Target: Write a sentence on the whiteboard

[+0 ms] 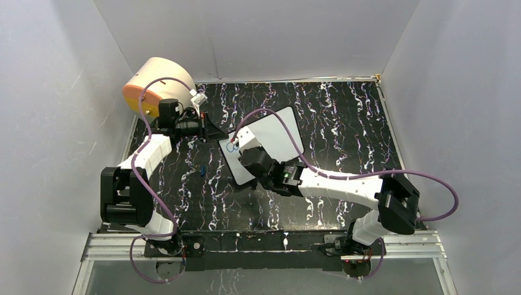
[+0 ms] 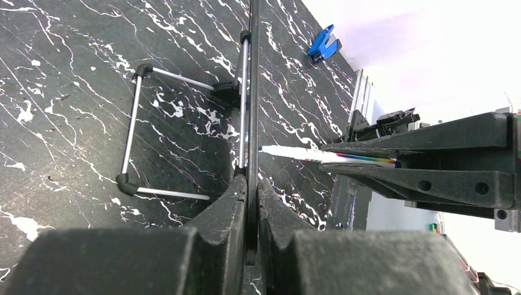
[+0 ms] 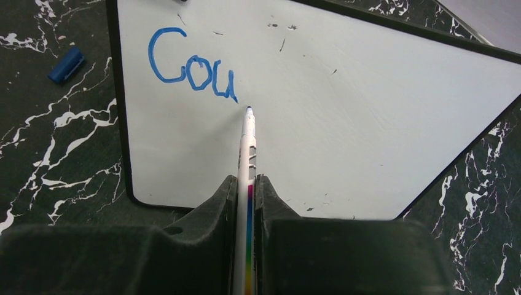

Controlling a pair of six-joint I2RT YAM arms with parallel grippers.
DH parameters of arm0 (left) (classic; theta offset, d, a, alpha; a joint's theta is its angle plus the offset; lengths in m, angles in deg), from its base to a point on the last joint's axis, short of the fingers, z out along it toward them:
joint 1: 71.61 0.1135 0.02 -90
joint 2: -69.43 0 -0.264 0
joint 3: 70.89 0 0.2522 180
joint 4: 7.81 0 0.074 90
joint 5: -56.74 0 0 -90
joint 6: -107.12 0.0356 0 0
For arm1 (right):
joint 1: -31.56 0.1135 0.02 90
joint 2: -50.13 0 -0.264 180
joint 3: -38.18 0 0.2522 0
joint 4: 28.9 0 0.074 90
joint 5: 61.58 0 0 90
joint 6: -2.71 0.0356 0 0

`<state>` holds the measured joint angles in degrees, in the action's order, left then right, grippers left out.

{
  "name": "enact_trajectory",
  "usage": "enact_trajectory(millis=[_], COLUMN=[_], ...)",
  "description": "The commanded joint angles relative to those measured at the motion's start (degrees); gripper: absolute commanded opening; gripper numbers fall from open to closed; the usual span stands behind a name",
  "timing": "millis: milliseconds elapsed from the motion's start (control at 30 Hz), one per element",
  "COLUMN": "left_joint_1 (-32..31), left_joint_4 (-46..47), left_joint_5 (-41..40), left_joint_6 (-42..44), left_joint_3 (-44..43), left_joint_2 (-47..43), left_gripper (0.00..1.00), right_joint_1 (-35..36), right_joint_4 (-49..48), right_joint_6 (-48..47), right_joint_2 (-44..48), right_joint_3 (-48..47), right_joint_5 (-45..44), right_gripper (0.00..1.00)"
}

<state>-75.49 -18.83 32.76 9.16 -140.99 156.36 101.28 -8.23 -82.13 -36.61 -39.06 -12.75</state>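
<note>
The whiteboard (image 1: pixel 276 136) lies tilted at the table's middle, and its pale face fills the right wrist view (image 3: pixel 344 123). Blue writing (image 3: pixel 193 64) on it reads "Cou" near the top left. My right gripper (image 3: pixel 246 181) is shut on a white marker (image 3: pixel 249 147) with a rainbow stripe, its blue tip just right of the "u". My left gripper (image 2: pixel 252 184) is shut on the board's black rim (image 2: pixel 254 92), seen edge-on. In the top view the left gripper (image 1: pixel 215 131) is at the board's left corner and the right gripper (image 1: pixel 236 143) is over the writing.
A blue marker cap (image 1: pixel 202 169) lies on the black marbled table left of the board, and shows in the right wrist view (image 3: pixel 66 64). A cream-and-orange drum (image 1: pixel 156 83) stands at the back left. A wire stand (image 2: pixel 132 132) shows behind the board.
</note>
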Motion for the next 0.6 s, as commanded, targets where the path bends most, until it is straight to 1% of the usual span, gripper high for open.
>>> enact_trajectory(millis=[0,567], left_joint_1=[-0.1,-0.1], left_joint_4=[-2.4,-2.4], left_joint_5=[-1.6,-1.5], left_joint_6=[1.1,1.3], left_joint_3=[-0.7,-0.8], left_joint_2=[1.4,1.4], left_gripper=[0.00,0.00], right_joint_1=[-0.2,-0.5], right_joint_4=[-5.0,-9.9], right_joint_6=[-1.2,-2.3], right_joint_2=[3.8,4.7], right_joint_3=[0.4,1.8], right_joint_5=[-0.4,0.3], right_gripper=[0.00,0.00])
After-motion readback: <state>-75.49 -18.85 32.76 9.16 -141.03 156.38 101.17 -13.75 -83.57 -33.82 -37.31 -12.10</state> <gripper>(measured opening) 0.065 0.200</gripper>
